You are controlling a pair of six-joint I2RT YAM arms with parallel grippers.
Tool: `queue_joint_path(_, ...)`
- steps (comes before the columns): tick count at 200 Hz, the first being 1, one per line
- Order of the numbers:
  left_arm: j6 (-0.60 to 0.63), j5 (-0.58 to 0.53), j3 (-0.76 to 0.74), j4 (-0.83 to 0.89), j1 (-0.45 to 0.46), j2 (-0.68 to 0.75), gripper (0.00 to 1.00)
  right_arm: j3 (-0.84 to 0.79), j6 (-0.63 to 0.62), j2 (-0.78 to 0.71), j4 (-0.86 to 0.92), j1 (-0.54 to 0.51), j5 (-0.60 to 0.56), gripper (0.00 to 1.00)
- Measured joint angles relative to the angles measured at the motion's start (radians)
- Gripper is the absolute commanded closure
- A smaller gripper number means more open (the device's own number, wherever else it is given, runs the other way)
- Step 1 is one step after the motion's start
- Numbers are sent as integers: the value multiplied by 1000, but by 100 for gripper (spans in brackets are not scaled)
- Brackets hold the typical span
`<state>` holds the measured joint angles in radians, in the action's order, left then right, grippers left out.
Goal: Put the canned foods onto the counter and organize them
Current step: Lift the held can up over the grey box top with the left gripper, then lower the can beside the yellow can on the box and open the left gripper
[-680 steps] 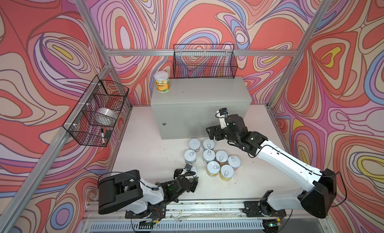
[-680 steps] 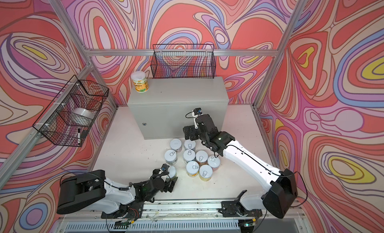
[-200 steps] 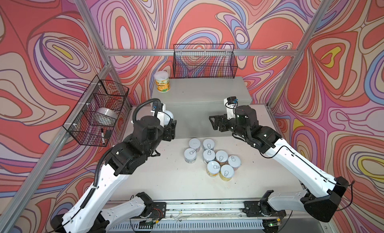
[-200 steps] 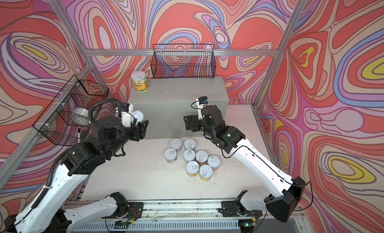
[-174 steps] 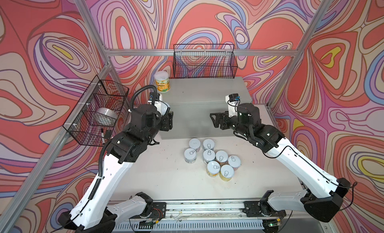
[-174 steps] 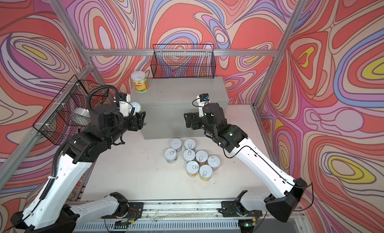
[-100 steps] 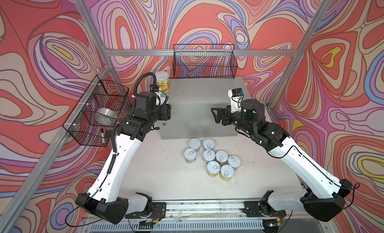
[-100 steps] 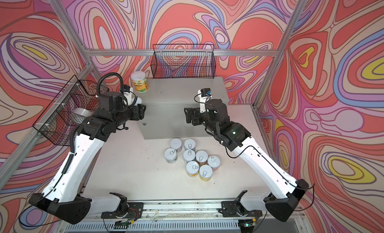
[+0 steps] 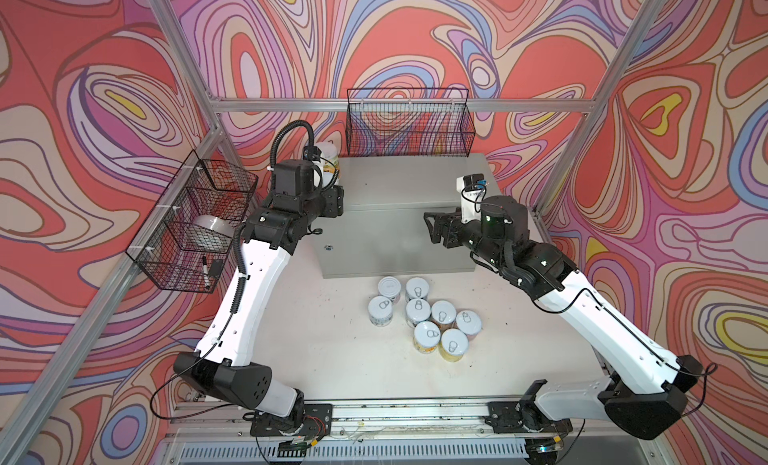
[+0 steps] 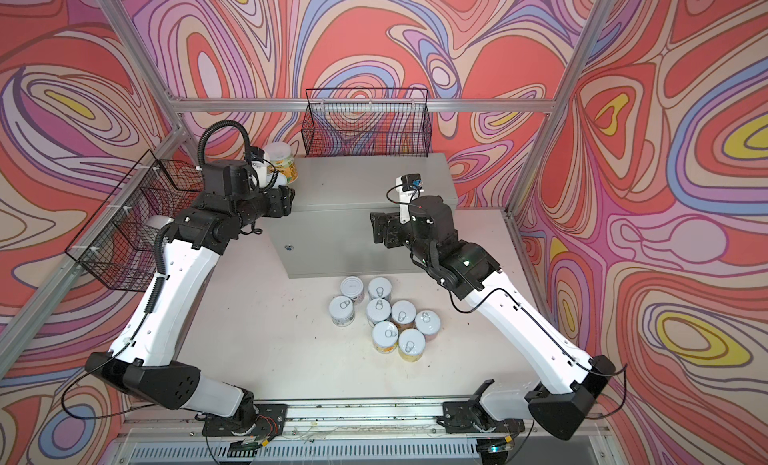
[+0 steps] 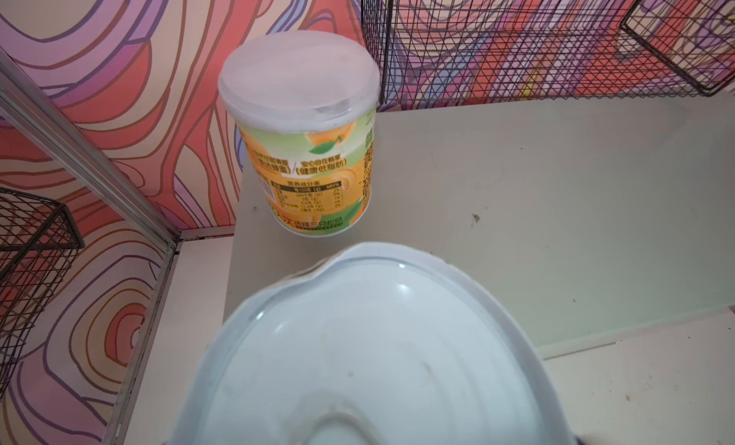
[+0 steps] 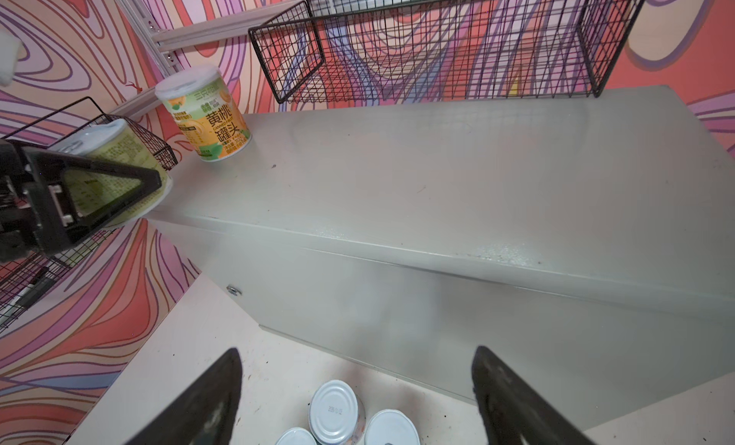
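Placing: left of centre, left gripper (image 10: 286, 195) clamps a green-labelled tin (image 12: 119, 145) over the counter (image 9: 407, 193) corner by the yellow-peach can (image 11: 306, 145). Next: lower, release; right gripper (image 9: 432, 230) gapes empty.

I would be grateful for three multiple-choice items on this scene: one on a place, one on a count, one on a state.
1. Where does the orange-and-green can stand? A atop another can; B on the counter, at a back corner; C in a wire basket.
2. How many clustered cans stand on the table? A six; B eight; C ten.
3. How is the right hand? A open, empty; B shut on a can; C shut, empty.
Key: 1 B, it stands on the grey top; 2 B, eight are countable in both top views; 3 A, fingers apart, nothing between.
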<state>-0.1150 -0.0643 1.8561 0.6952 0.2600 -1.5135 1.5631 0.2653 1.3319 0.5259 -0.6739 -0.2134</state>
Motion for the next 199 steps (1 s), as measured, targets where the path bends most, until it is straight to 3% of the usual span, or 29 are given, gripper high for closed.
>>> queue_joint_path(199, 15, -23, 46, -68, -58, -131, 100, 0, -6, 0, 1, 0, -35, 7)
